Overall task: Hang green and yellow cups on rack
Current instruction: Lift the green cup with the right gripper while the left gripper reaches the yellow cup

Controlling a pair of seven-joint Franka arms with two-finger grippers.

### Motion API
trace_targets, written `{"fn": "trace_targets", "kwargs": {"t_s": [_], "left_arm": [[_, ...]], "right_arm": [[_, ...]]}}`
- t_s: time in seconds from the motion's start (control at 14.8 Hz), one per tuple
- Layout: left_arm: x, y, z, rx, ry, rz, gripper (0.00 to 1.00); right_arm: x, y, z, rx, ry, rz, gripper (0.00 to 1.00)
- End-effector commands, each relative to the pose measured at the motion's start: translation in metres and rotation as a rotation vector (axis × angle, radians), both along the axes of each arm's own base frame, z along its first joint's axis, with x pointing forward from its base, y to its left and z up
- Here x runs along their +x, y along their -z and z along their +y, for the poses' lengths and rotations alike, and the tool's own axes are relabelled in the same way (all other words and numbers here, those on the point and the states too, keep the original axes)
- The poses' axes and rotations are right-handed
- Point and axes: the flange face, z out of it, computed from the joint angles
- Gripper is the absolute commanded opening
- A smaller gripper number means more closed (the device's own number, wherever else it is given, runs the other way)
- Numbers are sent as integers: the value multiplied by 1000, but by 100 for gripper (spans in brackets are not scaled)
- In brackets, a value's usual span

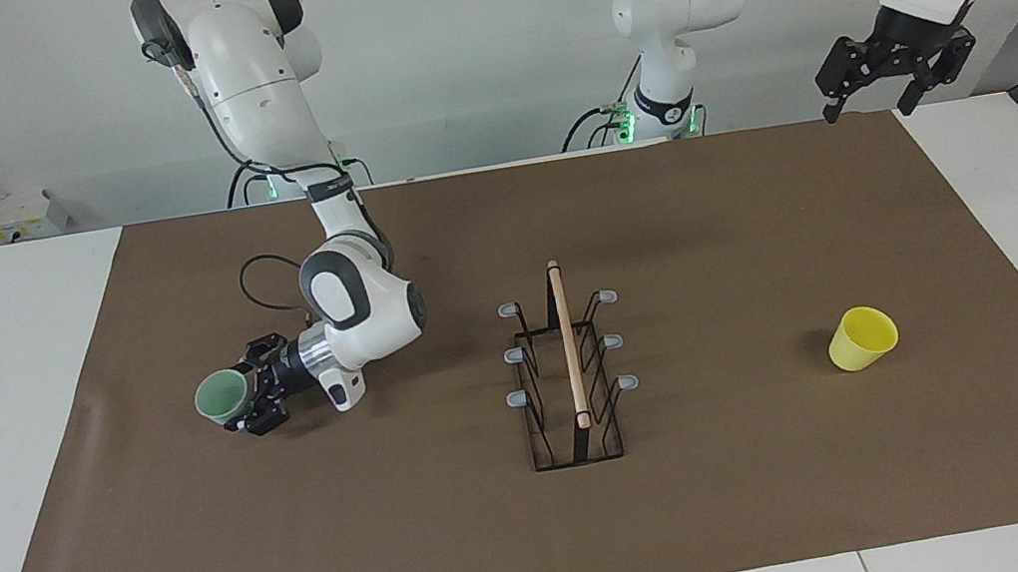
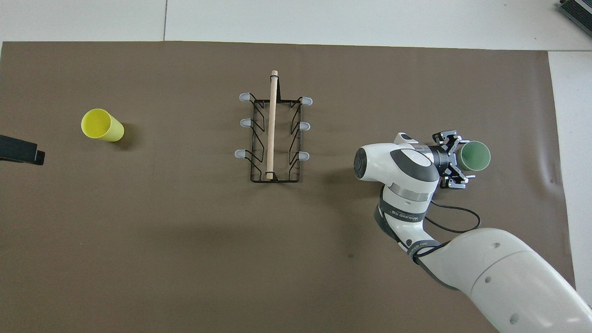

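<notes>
Toward the right arm's end of the table (image 1: pixel 406 544), the green cup (image 1: pixel 221 398) sits on the brown mat, seemingly upright with its mouth up. The right pincer (image 1: pixel 240 397) lies level beside it, reaching in from the rack's direction. Its fingers stand apart on either side of the cup wall, and I see no sign that they press on it yet, so I read it as released. The relation that matters is this: the cup's long axis runs up and down, the pincer's runs flat along the table, and the two cross at the cup's lower half. That suits a sideways grip, provided the fingers close squarely. At mid-table stands the rack (image 1: pixel 569 348), its wooden rod running from the robots outward, all its pegs (image 1: pixel 512 356) bare; the row facing the green cup is the natural target for this arm. Farther on, toward the left arm's end, the yellow cup (image 1: pixel 862 338) also stands mouth up, well apart from the rack. The left pincer (image 1: pixel 870 109) waits high over the mat's corner with its fingers spread and nothing in them. From the facing view one learns how low the right pincer sits; from overhead, that its fingers straddle the cup. The waiting pincer shows there only as a dark sliver.
</notes>
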Motion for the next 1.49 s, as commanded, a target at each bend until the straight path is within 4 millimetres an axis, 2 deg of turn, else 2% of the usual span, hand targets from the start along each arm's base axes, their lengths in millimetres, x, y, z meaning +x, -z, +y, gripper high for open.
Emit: {"fn": "trace_targets", "kwargs": {"t_s": [0.0, 0.07, 0.2, 0.27, 0.41, 0.54, 0.68, 0.75, 0.88, 0.95, 1.02, 1.15, 1.42], "left_arm": [[11, 13, 4, -6, -8, 4, 100], [21, 24, 6, -9, -14, 17, 100], [51, 39, 34, -32, -66, 27, 100], [71, 45, 37, -43, -74, 31, 100], [101, 60, 47, -40, -89, 45, 100], [123, 87, 59, -35, -113, 62, 100], [140, 105, 69, -35, -163, 58, 100], [150, 125, 74, -37, -203, 71, 100], [170, 146, 84, -85, -307, 63, 100], [180, 159, 96, -122, -398, 62, 100], [188, 172, 99, -156, -483, 62, 100], [195, 198, 114, -182, -609, 89, 100], [204, 233, 127, -267, -904, 157, 100]], "right_arm": [[-6, 1, -10, 6, -41, -25, 58], [-6, 1, -11, 5, -40, -24, 1], [-1, -3, -16, 8, -22, -38, 0], [2, -7, -12, 19, -13, -49, 0], [18, -30, -5, 49, 40, -87, 0], [30, -49, 9, 65, 89, -120, 0], [41, -73, 20, 134, 162, -162, 0], [47, -89, 22, 156, 219, -177, 0], [48, -111, 37, 192, 273, -183, 0], [49, -125, 39, 219, 309, -190, 0], [50, -133, 38, 268, 343, -180, 0], [47, -164, 40, 362, 361, -171, 0], [30, -226, 48, 564, 466, -247, 0]]}}
